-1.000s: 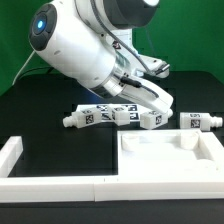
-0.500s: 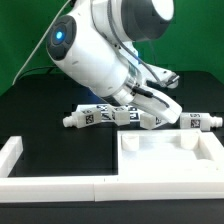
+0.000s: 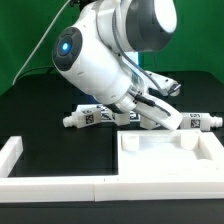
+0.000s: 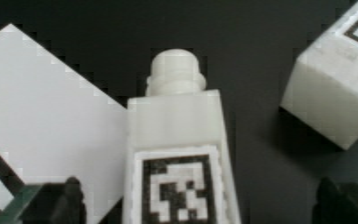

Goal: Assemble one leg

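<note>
Clearly, the gripper (image 4: 194, 206) is held wide open and empty. A leg (image 4: 172, 140) is laid flat on the table (image 4: 247, 40), its tagged end between the fingers (image 4: 48, 200) but untouched, its long axis pointed straight away, threaded tip farthest.

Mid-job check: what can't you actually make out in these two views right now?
Row of legs: in the exterior view the arm covers its middle, so the count is unclear.
Fingers: the wrist view shows only dark tips, cut off by the edge; in the exterior view the arm hides them.
Centre leg: in the wrist view, one end cut off by the edge.
</note>
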Available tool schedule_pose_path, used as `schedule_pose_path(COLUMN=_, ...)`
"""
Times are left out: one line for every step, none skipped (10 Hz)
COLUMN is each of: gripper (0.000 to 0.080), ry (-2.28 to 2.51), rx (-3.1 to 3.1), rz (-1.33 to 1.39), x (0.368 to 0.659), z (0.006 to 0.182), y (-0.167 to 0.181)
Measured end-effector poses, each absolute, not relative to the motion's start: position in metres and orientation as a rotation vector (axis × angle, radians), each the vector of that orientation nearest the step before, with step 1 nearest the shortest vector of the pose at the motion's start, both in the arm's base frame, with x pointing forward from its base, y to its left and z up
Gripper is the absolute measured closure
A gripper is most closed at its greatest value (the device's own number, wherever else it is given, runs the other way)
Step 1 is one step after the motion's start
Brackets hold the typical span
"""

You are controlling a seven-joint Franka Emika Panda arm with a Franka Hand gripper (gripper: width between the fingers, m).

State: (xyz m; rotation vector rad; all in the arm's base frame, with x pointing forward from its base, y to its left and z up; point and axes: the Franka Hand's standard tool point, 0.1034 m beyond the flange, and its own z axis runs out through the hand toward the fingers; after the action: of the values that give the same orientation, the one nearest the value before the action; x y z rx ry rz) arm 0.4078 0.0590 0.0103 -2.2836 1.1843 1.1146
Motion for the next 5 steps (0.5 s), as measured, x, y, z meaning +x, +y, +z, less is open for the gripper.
schedule_pose_path(gripper=0.0151, ry=1.190, rx=-2.278, rz=1.114, x=0.4080, z=0.0104, y=0.0553)
schedule_pose_path(gripper=0.0151, ry=1.185, rx=-2.285, rz=1.115, x=0.4082, z=0.0106, y=0.0558)
schedule_pose_path(gripper=0.0151, ry=1.185, rx=-2.286, rz=1.113, x=0.4084, z=0.0104, y=0.0557)
schedule_pose_path(gripper=0.0275, ry=1.186, rx=-2.286, rz=1.113, x=0.4084, z=0.0104, y=0.0553)
schedule_pose_path(gripper=0.0275, ry=1.186, rx=-2.286, rz=1.113, x=0.4084, z=0.0104, y=0.0552)
